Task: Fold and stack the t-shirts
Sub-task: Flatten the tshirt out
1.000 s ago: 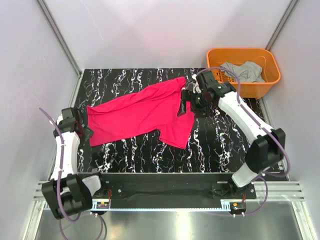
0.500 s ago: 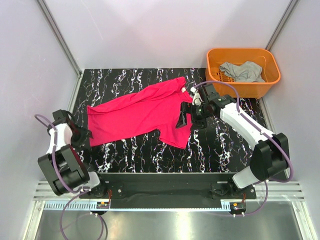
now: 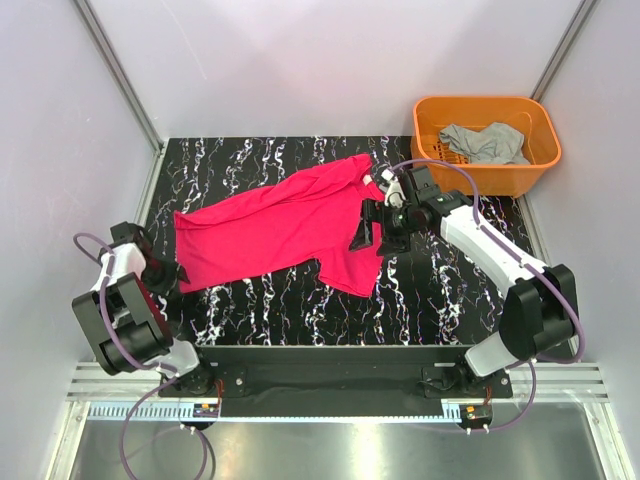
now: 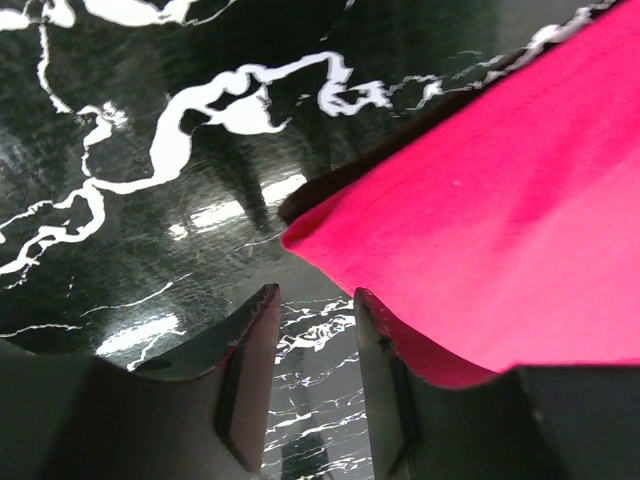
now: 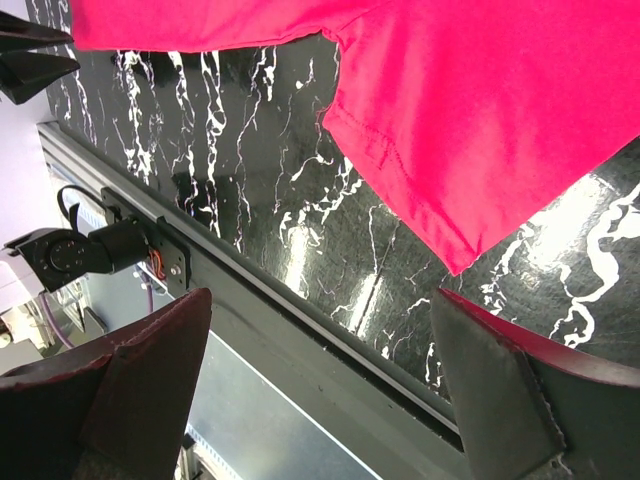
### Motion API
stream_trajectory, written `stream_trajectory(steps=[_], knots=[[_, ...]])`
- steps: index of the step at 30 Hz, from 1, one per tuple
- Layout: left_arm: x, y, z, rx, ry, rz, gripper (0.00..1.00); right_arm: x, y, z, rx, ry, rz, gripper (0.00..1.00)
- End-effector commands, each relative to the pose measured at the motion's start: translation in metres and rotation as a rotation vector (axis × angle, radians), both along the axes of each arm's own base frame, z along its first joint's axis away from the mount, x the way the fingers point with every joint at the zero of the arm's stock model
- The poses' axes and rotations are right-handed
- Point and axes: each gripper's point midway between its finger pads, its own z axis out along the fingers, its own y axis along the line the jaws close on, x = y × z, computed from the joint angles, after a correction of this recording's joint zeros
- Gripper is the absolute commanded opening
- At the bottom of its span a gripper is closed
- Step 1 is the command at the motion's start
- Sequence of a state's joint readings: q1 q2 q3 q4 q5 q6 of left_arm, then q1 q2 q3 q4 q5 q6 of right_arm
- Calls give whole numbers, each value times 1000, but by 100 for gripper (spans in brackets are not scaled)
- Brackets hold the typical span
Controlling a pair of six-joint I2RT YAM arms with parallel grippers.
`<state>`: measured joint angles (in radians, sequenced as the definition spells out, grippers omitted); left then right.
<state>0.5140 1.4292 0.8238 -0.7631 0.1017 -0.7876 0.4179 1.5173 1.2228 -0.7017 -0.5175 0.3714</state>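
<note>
The magenta-red t-shirt (image 3: 280, 225) lies spread open on the black marbled table (image 3: 430, 290). A light grey t-shirt (image 3: 485, 143) sits crumpled in the orange basket (image 3: 480, 101). My left gripper (image 3: 168, 272) is low at the red shirt's lower-left corner. In the left wrist view its jaws (image 4: 316, 293) stand a narrow gap apart over bare table, and the red shirt's corner (image 4: 520, 220) lies just ahead and against the right finger. My right gripper (image 3: 373, 232) hovers wide open above the red shirt's right sleeve (image 5: 480, 100), with nothing between its fingers (image 5: 130, 390).
The basket stands at the back right corner, on the marbled top. Pale walls close in the left, back and right. A metal rail (image 5: 300, 340) runs along the table's near edge, by the arm bases.
The left arm has reached lower, its gripper stays by the shirt's corner, and its jaws have narrowed. The right gripper has shifted a little nearer over the sleeve, still wide open.
</note>
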Motion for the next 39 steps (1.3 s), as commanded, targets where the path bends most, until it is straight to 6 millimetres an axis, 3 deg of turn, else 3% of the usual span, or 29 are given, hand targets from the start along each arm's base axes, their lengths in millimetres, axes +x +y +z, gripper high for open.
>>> stream_trajectory(steps=[1, 23, 30, 35, 39], knots=[[2, 4, -1, 10, 1, 45, 40, 7, 3, 5, 29, -21, 4, 97], [5, 19, -18, 48, 53, 86, 38, -7, -8, -5, 14, 16, -43, 96], [5, 16, -31, 27, 57, 60, 25, -11, -22, -24, -47, 104, -219, 95], [10, 17, -22, 43, 15, 7, 0, -18, -26, -43, -43, 187, -335, 85], [10, 13, -12, 62, -27, -49, 0, -24, -22, -61, -4, 284, -422, 72]])
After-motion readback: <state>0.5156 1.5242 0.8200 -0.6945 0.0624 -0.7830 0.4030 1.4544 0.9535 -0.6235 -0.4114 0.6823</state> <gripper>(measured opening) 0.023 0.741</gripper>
